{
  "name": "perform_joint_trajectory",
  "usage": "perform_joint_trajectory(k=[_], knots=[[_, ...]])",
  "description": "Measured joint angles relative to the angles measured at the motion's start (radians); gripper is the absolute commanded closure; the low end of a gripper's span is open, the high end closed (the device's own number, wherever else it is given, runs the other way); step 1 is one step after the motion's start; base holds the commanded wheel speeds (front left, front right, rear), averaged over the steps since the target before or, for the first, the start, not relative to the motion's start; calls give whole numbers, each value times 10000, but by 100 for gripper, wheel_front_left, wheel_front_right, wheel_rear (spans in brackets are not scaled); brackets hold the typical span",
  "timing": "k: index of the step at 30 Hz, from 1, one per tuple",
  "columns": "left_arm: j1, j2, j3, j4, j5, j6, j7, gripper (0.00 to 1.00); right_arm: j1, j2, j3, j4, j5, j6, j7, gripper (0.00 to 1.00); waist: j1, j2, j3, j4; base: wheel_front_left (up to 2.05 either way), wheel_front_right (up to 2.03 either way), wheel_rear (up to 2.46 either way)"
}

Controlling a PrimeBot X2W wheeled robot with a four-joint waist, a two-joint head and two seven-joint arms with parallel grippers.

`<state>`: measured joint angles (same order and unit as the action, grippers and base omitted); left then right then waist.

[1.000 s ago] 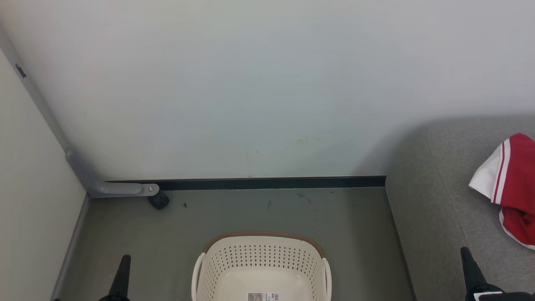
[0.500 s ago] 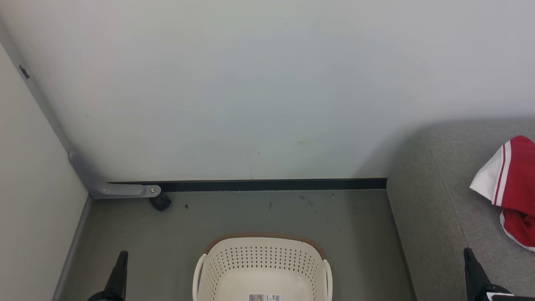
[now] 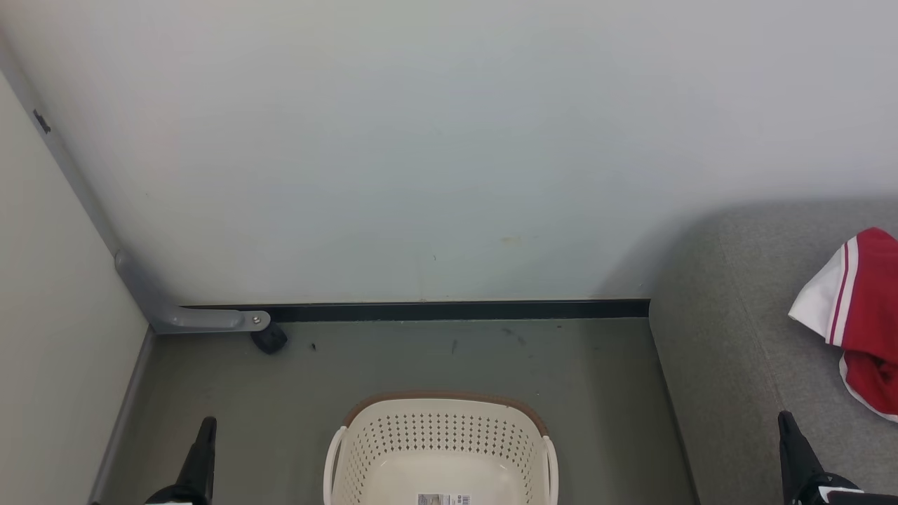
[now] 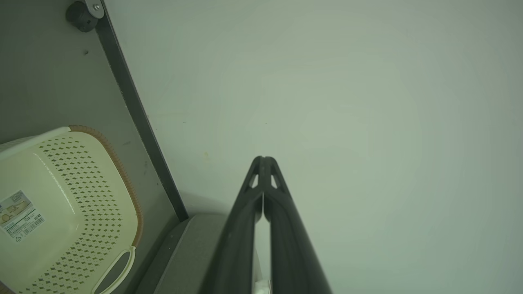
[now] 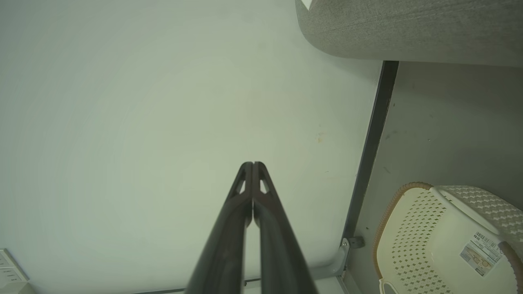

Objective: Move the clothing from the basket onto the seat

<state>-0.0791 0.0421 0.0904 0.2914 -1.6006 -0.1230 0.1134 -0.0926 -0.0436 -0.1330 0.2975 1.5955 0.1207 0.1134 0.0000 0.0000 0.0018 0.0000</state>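
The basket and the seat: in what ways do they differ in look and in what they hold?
The basket is cream plastic with perforated sides; the seat is grey woven fabric. The basket's visible part holds no garment; the seat bears the red and white clothing. The basket is much smaller than the seat. Both stand near the wall.

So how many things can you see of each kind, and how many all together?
basket: 1
seat: 1
clothing pile, red and white, lying on the seat: 1
grippers: 2, the left gripper and the right gripper
Total: 5
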Motion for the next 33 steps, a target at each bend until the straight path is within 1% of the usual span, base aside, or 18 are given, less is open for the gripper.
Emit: perform_joint_trajectory(k=[33], knots=[[0, 0, 0, 13, -2, -2, 0, 100, 0, 2, 2, 2, 2, 23, -2, 100, -1, 0, -1, 0, 0, 0, 0]])
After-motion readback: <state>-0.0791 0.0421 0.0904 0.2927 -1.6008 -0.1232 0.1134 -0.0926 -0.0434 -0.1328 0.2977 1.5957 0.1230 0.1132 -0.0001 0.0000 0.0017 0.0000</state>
